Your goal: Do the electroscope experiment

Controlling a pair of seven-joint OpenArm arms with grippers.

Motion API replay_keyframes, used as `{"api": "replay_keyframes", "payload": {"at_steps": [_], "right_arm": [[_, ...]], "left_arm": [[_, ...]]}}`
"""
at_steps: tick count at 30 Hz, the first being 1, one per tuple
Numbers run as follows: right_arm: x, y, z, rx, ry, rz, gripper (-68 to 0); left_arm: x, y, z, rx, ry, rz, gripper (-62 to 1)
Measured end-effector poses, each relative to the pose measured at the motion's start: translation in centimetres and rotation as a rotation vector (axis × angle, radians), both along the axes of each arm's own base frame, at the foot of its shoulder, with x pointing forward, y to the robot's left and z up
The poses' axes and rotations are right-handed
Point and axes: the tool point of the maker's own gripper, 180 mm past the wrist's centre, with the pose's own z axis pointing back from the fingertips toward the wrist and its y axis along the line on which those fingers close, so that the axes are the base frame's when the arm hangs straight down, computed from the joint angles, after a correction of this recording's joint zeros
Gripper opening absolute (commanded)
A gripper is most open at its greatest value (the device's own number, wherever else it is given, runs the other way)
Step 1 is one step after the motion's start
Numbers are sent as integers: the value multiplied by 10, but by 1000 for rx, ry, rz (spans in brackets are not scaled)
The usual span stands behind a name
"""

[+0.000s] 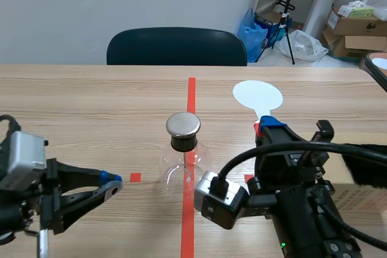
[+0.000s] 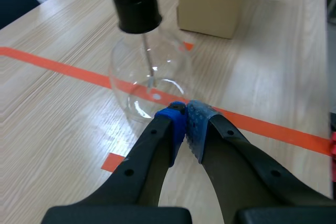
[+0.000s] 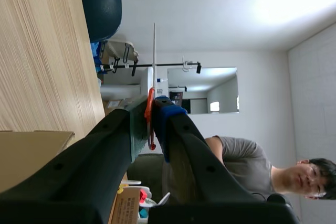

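Status: early to mid run, by my read.

Flask (image 1: 181, 170) stands upright mid-bench (image 1: 91, 107) on the red tape line (image 1: 191, 92). Metal cap (image 1: 183, 124) is on top, nothing touching it. Rod (image 2: 149, 56) hangs from the cap inside the glass. Leaves at its end are too small to read, so can't say charged or not.

Right gripper (image 1: 269, 126) is clamped on the red handle of the paddle (image 1: 257, 95). White disc sits past the fingertips, right of the line and toward the bench's far edge, well apart from the cap. In the wrist view the disc shows edge-on, w/ the handle pinched between the pads (image 3: 167, 116). Paddle looks held clear of the bench; can't confirm.

Left gripper (image 1: 113, 179) is low by the near edge, left side. Fingers closed tip to tip w/ nothing between them. Tips point at the flask, near it but apart.

Box (image 2: 210, 1) sits on the bench beyond the flask, right side. Person (image 3: 247, 166) shows in the right wrist view only, hands not on the bench.

Done, as far as seen: paddle in hand, flask set up.

Left, my judgement:
- bring disc to cap
- watch leaves
- withdraw

Whether the disc is charged: no way to tell.
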Motion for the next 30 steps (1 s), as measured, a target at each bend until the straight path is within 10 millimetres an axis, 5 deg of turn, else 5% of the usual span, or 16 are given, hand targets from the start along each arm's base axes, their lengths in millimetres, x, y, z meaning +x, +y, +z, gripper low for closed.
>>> {"api": "replay_keyframes", "payload": {"at_steps": [14,30], "right_arm": [[-6,10,-10,-5,28,47,-665],[-11,10,-14,-4,47,45,-665]], "left_arm": [[35,-26,-38,-15,35,67,-578],[41,-31,-43,-2,20,95,-578]]}}
